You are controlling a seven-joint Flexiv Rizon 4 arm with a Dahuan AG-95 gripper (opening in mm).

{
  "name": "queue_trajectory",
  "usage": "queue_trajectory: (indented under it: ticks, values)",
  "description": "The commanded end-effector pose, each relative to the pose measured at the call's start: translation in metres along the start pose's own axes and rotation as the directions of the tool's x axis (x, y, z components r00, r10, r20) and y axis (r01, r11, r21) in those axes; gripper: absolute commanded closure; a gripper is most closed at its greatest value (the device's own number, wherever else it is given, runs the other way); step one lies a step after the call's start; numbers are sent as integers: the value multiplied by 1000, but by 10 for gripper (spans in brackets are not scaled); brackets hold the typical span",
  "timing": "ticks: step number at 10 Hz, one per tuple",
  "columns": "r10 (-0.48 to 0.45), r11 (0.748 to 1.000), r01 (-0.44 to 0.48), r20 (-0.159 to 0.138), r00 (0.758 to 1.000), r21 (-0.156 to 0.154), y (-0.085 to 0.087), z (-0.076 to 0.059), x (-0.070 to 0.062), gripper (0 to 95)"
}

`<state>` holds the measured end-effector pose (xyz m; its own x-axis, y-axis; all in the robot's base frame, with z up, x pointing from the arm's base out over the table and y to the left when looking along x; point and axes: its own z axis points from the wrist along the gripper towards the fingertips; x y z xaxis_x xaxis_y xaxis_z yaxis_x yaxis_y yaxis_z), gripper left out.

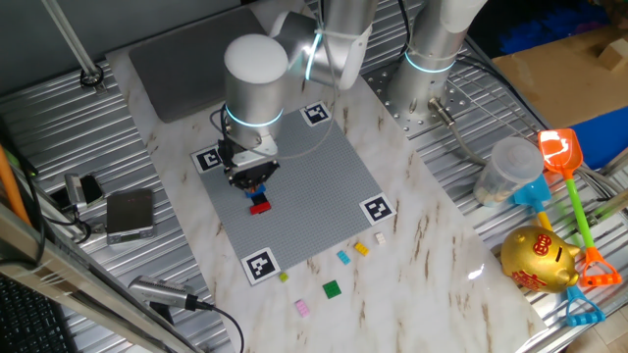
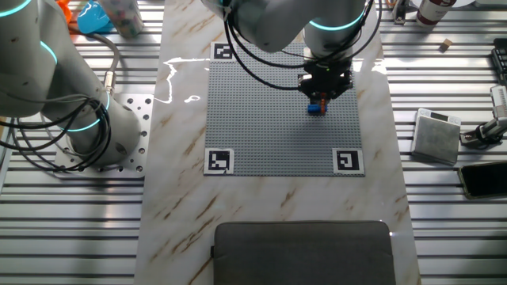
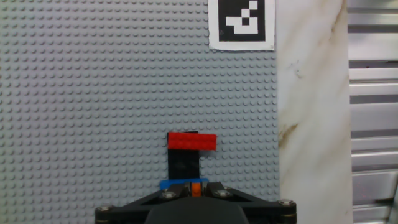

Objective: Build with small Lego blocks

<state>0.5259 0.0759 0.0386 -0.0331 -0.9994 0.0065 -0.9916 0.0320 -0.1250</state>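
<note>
— Currently, item one: where are our blocks (image 3: 191,142)?
— Red, black and blue, stacked on the baseplate (image 3: 93,93). Our gripper (image 3: 196,190) is closed on an orange block (image 3: 196,186) there.

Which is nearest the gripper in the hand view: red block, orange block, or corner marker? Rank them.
1. Orange block, at the gripper tips, bottom centre.
2. Red block, just ahead on the baseplate.
3. Corner marker, far ahead at the top, to the right.
</note>
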Motion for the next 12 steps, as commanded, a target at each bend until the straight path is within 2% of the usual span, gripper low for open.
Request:
queue_trajectory:
  ticks: [1, 12]
  values:
    - [95, 995, -95, -3, 996, -6, 0, 0, -1, 950]
    - [92, 996, -91, -7, 996, 19, 1, 8, -5, 950]
